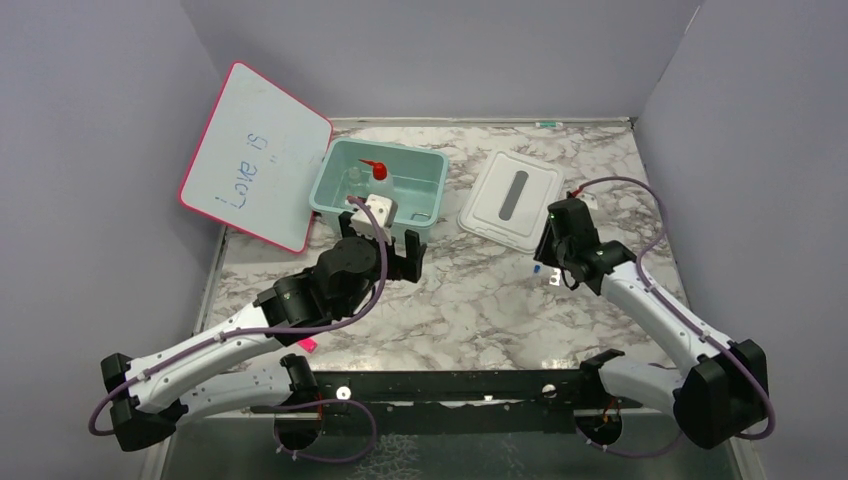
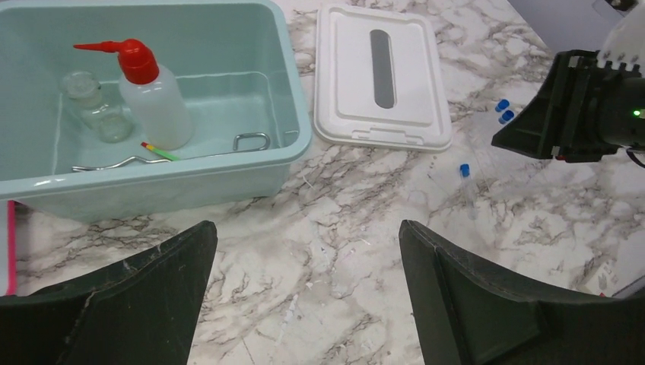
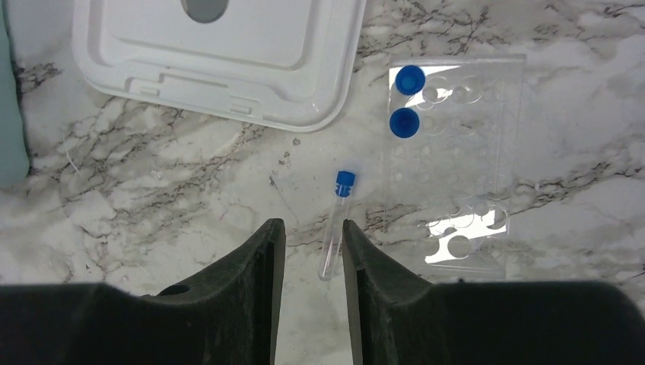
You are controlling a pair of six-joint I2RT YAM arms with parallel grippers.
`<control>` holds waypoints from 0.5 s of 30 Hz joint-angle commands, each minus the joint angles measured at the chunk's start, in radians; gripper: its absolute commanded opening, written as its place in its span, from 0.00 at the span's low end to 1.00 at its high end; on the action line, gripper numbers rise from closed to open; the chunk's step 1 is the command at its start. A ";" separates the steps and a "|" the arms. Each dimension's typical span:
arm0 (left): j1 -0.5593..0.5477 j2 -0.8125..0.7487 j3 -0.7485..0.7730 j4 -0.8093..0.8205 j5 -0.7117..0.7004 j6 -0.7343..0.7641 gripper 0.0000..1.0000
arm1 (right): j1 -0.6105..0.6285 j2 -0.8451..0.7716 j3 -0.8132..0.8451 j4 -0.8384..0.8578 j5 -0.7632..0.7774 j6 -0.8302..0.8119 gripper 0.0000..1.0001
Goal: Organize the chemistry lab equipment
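Note:
A clear squeeze bottle with a red nozzle (image 2: 156, 103) stands in the teal bin (image 2: 152, 182). Beside it are metal tongs (image 2: 114, 163), a thin green and yellow stick with a red tip (image 2: 160, 151) and small clear jars (image 2: 95, 106). My left gripper (image 2: 306, 228) is open and empty over the marble, just in front of the bin. A blue-capped vial (image 3: 338, 220) lies on the table. It lies below the fingers of my right gripper (image 3: 313, 224), which is open. A clear rack (image 3: 456, 152) to its right holds two blue-capped vials (image 3: 403, 122).
The bin's white lid (image 1: 510, 195) lies flat to the right of the bin (image 1: 330, 190). A pink-edged whiteboard (image 1: 255, 155) leans at the back left. A pink marker (image 1: 306, 344) lies under my left arm. Grey walls enclose the table.

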 commanded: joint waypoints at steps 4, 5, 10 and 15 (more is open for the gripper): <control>0.000 0.016 0.008 0.033 0.096 0.014 0.93 | 0.008 0.117 -0.062 0.076 -0.094 0.013 0.38; 0.000 0.015 0.006 0.033 0.096 0.013 0.94 | 0.008 0.140 -0.062 0.081 -0.079 0.025 0.38; 0.000 0.008 -0.011 0.054 0.113 0.014 0.94 | 0.010 0.229 -0.067 0.103 -0.023 0.084 0.37; 0.000 0.015 -0.019 0.063 0.112 0.016 0.94 | 0.010 0.279 -0.084 0.148 0.007 0.110 0.33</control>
